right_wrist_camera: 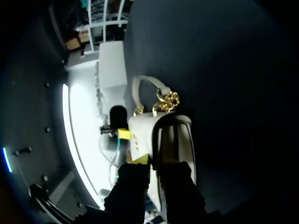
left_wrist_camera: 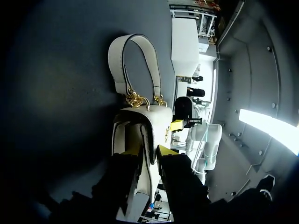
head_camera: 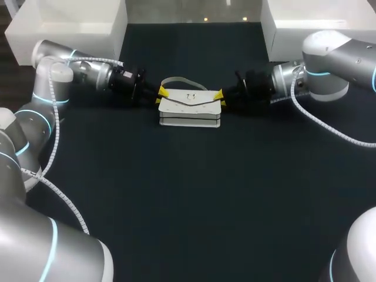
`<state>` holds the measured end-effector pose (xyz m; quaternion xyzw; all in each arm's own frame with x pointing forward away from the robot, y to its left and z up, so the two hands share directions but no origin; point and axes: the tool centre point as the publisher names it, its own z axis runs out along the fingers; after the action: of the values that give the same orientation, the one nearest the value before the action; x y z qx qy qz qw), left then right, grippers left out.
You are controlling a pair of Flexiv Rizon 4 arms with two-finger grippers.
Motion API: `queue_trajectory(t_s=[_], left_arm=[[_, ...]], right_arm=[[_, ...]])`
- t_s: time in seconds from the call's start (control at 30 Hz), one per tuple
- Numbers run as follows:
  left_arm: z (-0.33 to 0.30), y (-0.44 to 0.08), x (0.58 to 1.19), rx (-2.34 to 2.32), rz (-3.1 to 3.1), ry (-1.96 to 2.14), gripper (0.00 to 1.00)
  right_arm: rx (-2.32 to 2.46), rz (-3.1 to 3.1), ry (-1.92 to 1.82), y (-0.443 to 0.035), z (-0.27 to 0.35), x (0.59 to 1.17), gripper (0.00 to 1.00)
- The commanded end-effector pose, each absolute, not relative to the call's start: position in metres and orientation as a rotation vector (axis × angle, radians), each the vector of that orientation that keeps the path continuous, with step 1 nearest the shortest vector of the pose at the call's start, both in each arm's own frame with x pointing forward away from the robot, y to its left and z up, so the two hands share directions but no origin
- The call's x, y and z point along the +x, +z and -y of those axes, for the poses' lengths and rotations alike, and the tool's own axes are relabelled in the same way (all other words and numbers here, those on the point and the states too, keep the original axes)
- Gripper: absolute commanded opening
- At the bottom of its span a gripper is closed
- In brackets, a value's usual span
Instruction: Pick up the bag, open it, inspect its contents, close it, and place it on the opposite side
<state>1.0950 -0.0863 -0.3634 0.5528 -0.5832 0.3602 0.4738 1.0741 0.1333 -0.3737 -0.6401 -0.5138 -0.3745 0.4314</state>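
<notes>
A white handbag (head_camera: 190, 108) with a flap front, gold clasp and short strap (head_camera: 182, 81) stands at the back middle of the dark table. My left gripper (head_camera: 161, 94) is at its left end and my right gripper (head_camera: 219, 97) at its right end. In the left wrist view the bag's (left_wrist_camera: 140, 126) end panel sits between the yellow fingertips (left_wrist_camera: 133, 150), and the left gripper (left_wrist_camera: 149, 151) is shut on it. In the right wrist view the right gripper (right_wrist_camera: 154, 162) is shut on the opposite end of the bag (right_wrist_camera: 173, 135). The flap lies closed. Whether the bag rests on the table I cannot tell.
Two white bins stand at the back, one on the left (head_camera: 70, 23) and one on the right (head_camera: 311, 17). The dark table surface (head_camera: 188, 194) stretches in front of the bag. A coiled cable (head_camera: 329, 126) hangs from my right arm.
</notes>
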Motion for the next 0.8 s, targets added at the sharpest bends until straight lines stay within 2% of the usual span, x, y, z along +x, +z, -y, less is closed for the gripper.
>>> queue_trajectory(t_s=[0.03, 0.07, 0.1, 0.13, 0.17, 0.23, 0.3, 0.37, 0.43, 0.47, 0.5, 0.8], left_arm=[[0.083, -0.353, 1.089, 1.346, 1.444, 0.911, 1.00], [0.081, -0.349, 1.088, 1.344, 1.450, 0.921, 1.00], [0.080, -0.345, 1.086, 1.344, 1.456, 0.934, 1.00], [0.078, -0.342, 1.085, 1.345, 1.461, 0.942, 1.00], [0.076, -0.336, 1.082, 1.341, 1.467, 0.956, 1.00], [0.073, -0.330, 1.079, 1.341, 1.478, 0.971, 1.00], [0.069, -0.323, 1.074, 1.340, 1.491, 0.984, 1.00], [0.065, -0.320, 1.071, 1.345, 1.494, 0.991, 1.00], [0.062, -0.319, 1.070, 1.359, 1.500, 0.996, 1.00], [0.058, -0.319, 1.069, 1.375, 1.494, 1.001, 1.00], [0.056, -0.319, 1.069, 1.382, 1.491, 1.001, 1.00], [0.031, -0.323, 1.067, 1.461, 1.450, 1.014, 1.00]], right_arm=[[-1.612, 1.289, -0.953, -0.365, -0.128, 1.070, 0.01], [-1.614, 1.291, -0.960, -0.362, -0.127, 1.068, 0.35], [-1.613, 1.297, -0.966, -0.360, -0.126, 1.067, 0.55], [-1.617, 1.304, -0.972, -0.357, -0.124, 1.064, 0.88], [-1.617, 1.306, -0.975, -0.354, -0.123, 1.062, 0.98], [-1.618, 1.316, -0.980, -0.350, -0.121, 1.059, 0.97], [-1.615, 1.329, -0.983, -0.346, -0.121, 1.053, 0.90], [-1.616, 1.337, -0.979, -0.344, -0.121, 1.049, 0.75], [-1.618, 1.344, -0.967, -0.345, -0.121, 1.046, 0.65], [-1.621, 1.346, -0.958, -0.345, -0.122, 1.043, 0.53], [-1.621, 1.348, -0.953, -0.346, -0.122, 1.041, 0.49], [-1.618, 1.345, -0.912, -0.358, -0.125, 1.028, 0.36]])
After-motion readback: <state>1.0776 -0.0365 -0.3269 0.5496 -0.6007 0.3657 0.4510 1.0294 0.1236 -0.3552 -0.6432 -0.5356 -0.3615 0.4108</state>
